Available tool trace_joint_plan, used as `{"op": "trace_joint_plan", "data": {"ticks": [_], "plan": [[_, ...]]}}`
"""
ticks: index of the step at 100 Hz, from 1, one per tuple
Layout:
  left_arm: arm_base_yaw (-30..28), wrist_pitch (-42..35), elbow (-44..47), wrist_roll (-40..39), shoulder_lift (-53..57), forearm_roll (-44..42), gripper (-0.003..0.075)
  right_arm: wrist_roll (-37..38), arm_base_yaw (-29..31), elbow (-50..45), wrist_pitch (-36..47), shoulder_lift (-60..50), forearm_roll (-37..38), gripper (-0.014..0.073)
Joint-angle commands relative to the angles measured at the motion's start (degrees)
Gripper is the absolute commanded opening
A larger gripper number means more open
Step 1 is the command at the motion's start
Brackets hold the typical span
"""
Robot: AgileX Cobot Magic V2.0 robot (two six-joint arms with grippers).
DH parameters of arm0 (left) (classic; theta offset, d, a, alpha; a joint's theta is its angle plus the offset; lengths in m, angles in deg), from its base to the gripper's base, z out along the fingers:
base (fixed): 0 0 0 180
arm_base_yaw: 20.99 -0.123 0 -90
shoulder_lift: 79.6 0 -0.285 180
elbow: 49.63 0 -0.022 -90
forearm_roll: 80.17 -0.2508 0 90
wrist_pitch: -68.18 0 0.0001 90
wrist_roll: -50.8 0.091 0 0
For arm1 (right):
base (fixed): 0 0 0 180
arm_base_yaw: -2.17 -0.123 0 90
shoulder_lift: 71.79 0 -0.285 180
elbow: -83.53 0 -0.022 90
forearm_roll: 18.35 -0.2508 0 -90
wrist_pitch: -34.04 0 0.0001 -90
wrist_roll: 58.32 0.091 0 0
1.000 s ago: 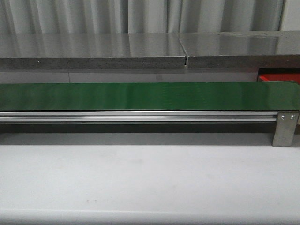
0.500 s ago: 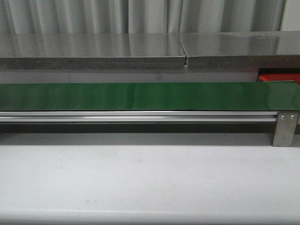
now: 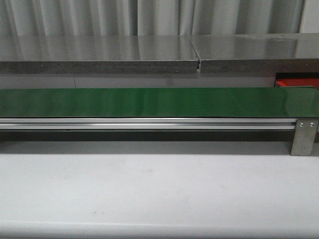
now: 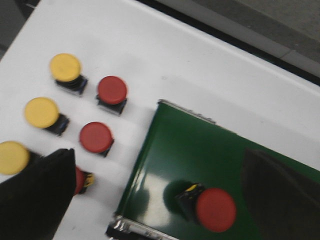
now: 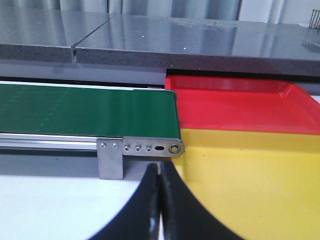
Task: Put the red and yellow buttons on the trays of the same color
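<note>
I'm seeing my left gripper (image 4: 150,200) spreading its fingers (image 4: 35,200) wide over a red button (image 4: 215,210) lying on the green belt (image 4: 200,155), nothing held; yellow buttons (image 4: 65,67) are sitting on the white table (image 4: 200,65) beyond one finger. My right gripper (image 5: 160,200) is keeping its fingers pressed together, empty, facing the yellow tray (image 5: 250,185) with the red tray (image 5: 240,107) behind it.

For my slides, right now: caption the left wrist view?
Open left gripper above a red button on the green belt.
</note>
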Motion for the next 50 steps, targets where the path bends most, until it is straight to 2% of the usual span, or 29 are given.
{"op": "trace_joint_plan", "data": {"ticks": [1, 25, 50], "plan": [[-3.1, -0.3, -1.0, -0.9, 4.6, 0.8, 0.065, -0.2, -0.3, 1.2, 4.7, -0.9, 0.5, -0.0118], [-10.4, -3.4, 5.3, -0.9, 8.9, 1.5, 0.065, -0.2, -0.3, 1.2, 4.7, -0.9, 0.5, -0.0118], [-14.2, -8.3, 14.5, -0.9, 7.5, 1.4, 0.065, -0.2, -0.3, 1.2, 4.7, -0.9, 0.5, -0.0118]]}}
